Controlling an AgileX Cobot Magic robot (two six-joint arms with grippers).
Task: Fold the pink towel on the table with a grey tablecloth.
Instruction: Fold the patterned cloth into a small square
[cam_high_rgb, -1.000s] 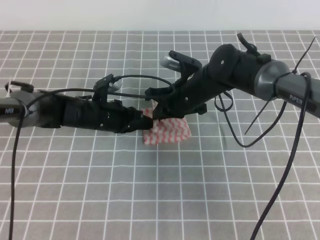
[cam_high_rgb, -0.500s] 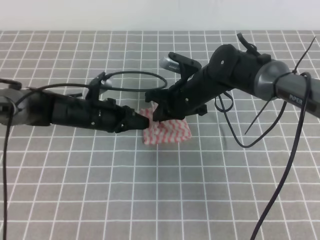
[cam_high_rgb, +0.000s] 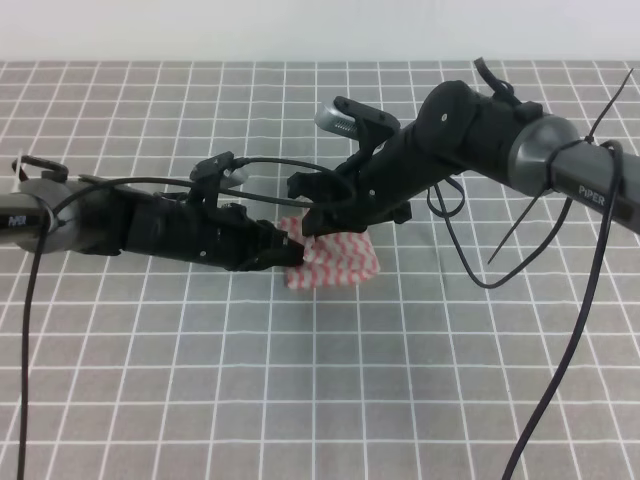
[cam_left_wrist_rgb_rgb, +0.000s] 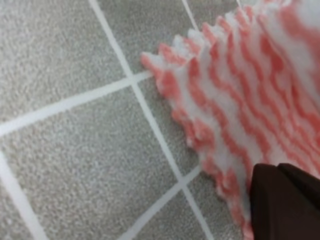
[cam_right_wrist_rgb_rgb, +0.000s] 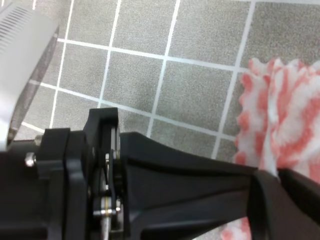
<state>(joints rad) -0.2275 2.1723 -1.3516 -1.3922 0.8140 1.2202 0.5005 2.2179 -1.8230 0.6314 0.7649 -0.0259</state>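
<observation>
Left claw (cam_high_rgb: 290, 243): I see it low at the towel's left edge, tips closed on that edge.
Right claw (cam_high_rgb: 308, 222): I see it just above and right of the left claw, pinched shut on the towel's upper left corner.
Pink towel (cam_high_rgb: 335, 262): bunched small under both claws, mostly to the right of them, lying on the bench.
Bench (cam_high_rgb: 330, 380): grey gridded cloth, flat all round the claws.
Left wrist view: serrated towel edge (cam_left_wrist_rgb_rgb: 200, 130) on the grid, dark fingertip (cam_left_wrist_rgb_rgb: 285, 200) over it.
</observation>
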